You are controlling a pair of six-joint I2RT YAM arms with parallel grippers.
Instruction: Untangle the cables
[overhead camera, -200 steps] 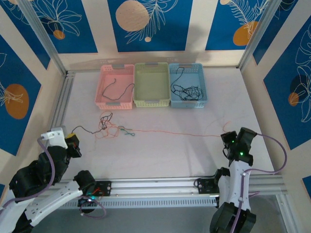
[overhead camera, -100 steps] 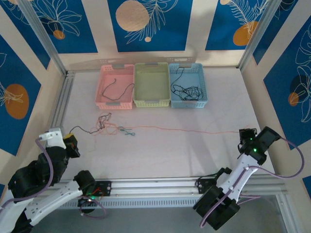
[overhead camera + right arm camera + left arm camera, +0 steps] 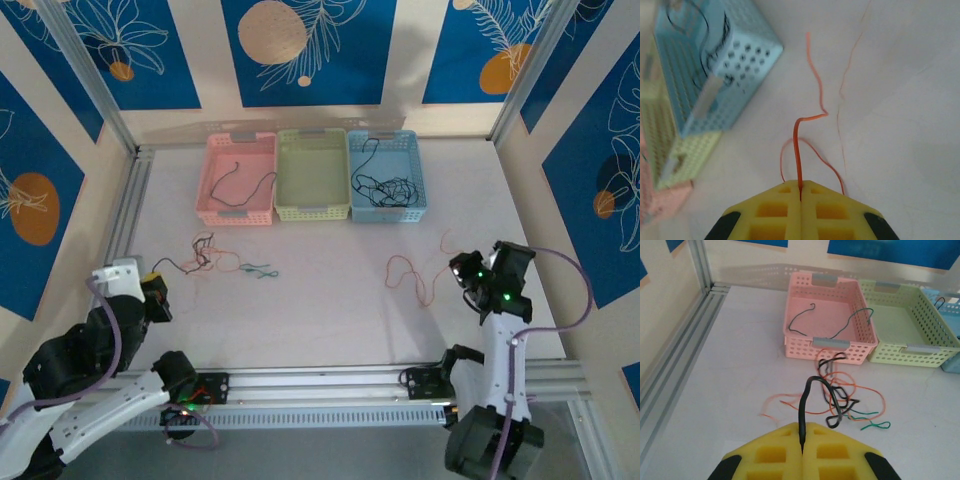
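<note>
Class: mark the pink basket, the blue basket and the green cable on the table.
pink basket (image 3: pixel 202 180), top view, left wall.
blue basket (image 3: pixel 421 175), top view, right wall.
green cable (image 3: pixel 874 425), left wrist view, lower strand.

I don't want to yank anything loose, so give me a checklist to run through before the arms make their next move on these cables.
1. Grip of the left gripper on the black cable: ok, shut on it.
2. Grip of the right gripper on the red-orange cable: ok, shut on it.
3. Held red-orange cable apart from the tangle: ok, they lie well apart in the top view.
4. Black cable out of the tangle: not ok, it loops through the other wires.
5. The teal-green cable free of the tangle: cannot tell.
</note>
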